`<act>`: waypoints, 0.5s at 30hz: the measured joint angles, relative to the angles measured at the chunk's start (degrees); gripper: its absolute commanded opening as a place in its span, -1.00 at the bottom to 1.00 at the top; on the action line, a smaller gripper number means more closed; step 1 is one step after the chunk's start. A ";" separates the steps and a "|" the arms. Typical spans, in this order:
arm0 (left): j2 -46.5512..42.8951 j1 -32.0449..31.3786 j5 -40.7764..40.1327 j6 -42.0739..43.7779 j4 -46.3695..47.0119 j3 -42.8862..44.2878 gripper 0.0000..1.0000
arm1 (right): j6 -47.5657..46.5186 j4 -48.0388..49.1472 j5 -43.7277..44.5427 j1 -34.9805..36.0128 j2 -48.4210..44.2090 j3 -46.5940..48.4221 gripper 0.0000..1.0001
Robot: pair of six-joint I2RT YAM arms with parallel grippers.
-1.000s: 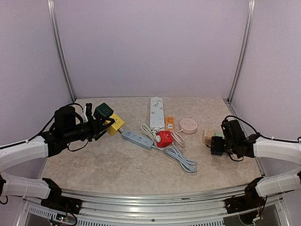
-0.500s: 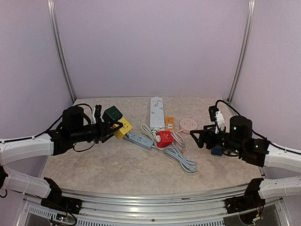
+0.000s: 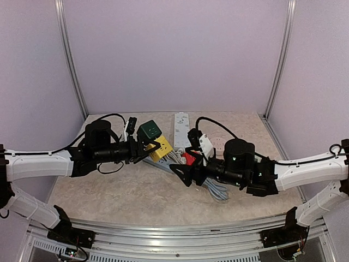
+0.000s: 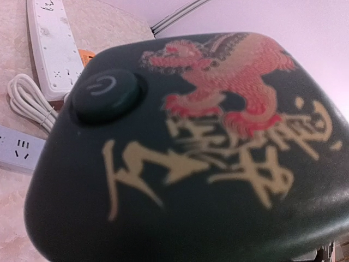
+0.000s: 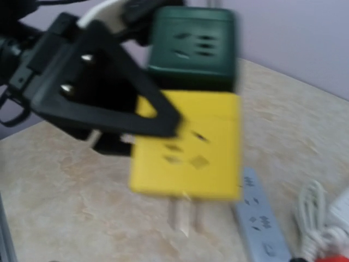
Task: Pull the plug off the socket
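My left gripper (image 3: 142, 146) is shut on a yellow cube plug and holds it above the table. A dark green cube socket is joined to the yellow cube's top. In the left wrist view the green cube (image 4: 185, 164) fills the frame and hides my fingers. In the right wrist view the green cube (image 5: 193, 46) sits on the yellow cube (image 5: 191, 147), whose two metal prongs (image 5: 185, 215) point down. A black left finger (image 5: 109, 103) lies beside them. My right gripper (image 3: 181, 172) is open, just right of the yellow cube and apart from it.
A white power strip (image 3: 181, 128) lies at the back centre. A grey-blue strip (image 5: 262, 224) lies under the held cubes. A red cube socket (image 3: 188, 158) and coiled white cable (image 3: 215, 188) lie beneath my right arm. An orange adapter (image 4: 86, 54) sits by the white strip.
My left gripper has carried the green and yellow cubes to the right, toward the centre. My right arm has swung from the right side to the centre, close to the cubes.
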 measured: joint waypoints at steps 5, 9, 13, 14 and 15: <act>0.96 -1.09 1.07 1.09 0.66 0.74 -0.30 | -2.08 1.46 1.51 1.29 6.67 4.22 0.80; 1.03 -1.60 1.66 1.84 1.03 1.16 -0.30 | -3.08 1.44 3.54 1.44 10.40 6.88 0.80; 1.05 -1.95 2.16 2.25 1.11 1.66 -0.30 | -3.50 1.20 4.46 1.44 12.94 9.33 0.81; 1.05 -1.97 2.21 2.32 1.25 1.66 -0.30 | -3.50 1.22 4.66 1.44 13.42 9.84 0.81; 1.07 -1.97 2.25 2.40 1.33 1.66 -0.30 | -3.52 1.20 4.81 1.44 13.73 10.19 0.81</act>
